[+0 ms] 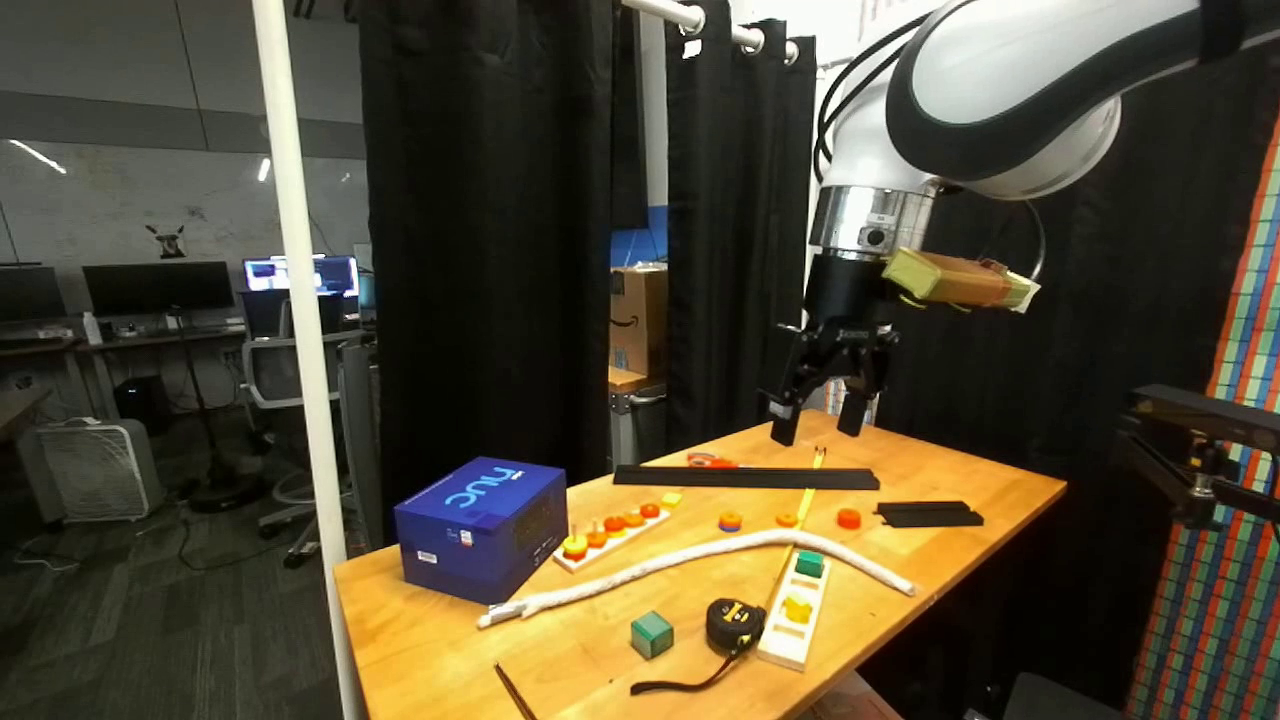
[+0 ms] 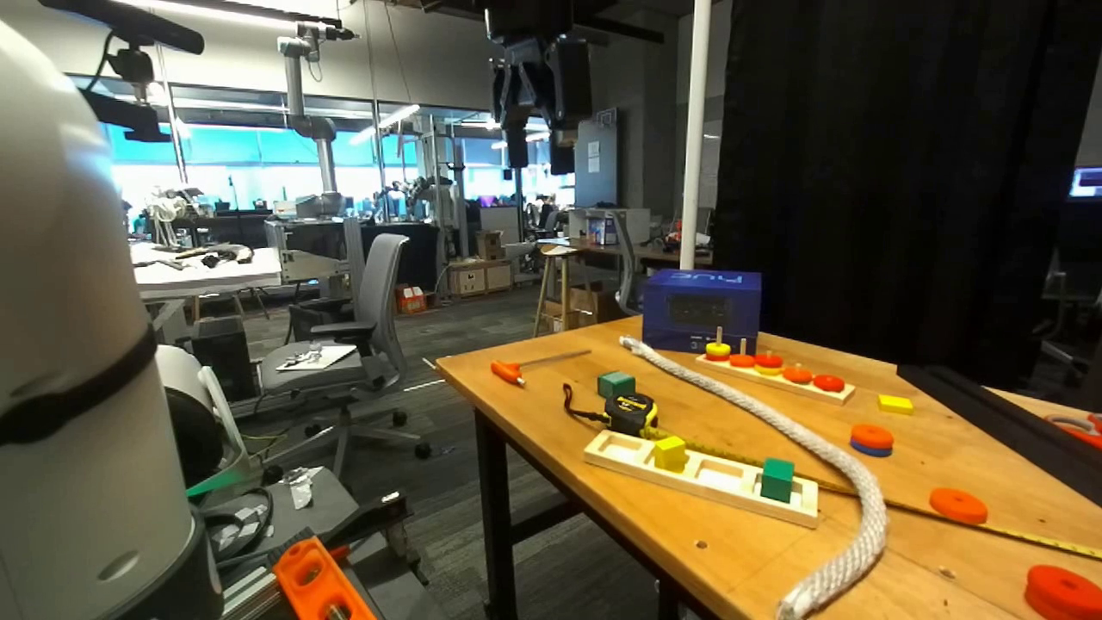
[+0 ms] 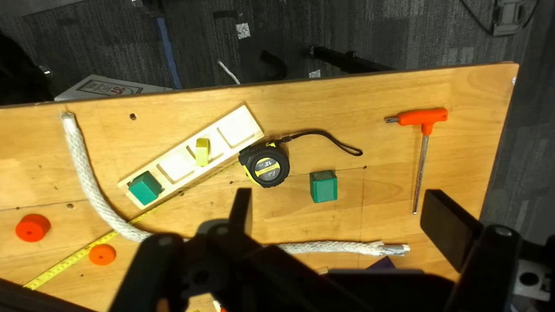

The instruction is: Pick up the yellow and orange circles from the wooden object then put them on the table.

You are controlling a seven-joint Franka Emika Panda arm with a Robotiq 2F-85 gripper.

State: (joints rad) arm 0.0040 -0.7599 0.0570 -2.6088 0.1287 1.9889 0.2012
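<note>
A blue box [image 1: 482, 530] sits at the left end of the table [image 1: 570, 640] in an exterior view, and just beside it, at three o'clock, a pale wooden board [image 1: 572, 565] holds the yellow and orange circles [image 1: 614, 524] in a row, some piled up. They look hard and light to me, so they should not squash or break, but they may be smooth and slip. The best place to grab one is its round edge, pinched from both sides, then straight up, since the pegs [image 2: 719, 334] poking up at the left end could catch a crooked pull. Next come three loose round pieces [image 1: 787, 520], lying on the table at three o'clock from the board. Up and farther right, at two o'clock from the board, hangs the gripper [image 1: 818, 421], its fingers [image 3: 447, 227] far apart with nothing held between them. Orange and red look much alike, so I can't be sure of each colour. In the wrist view the gripper itself covers almost all of the board. In an exterior view the red loose piece [image 2: 1063, 592] is cut off at the edge, at four o'clock.
</note>
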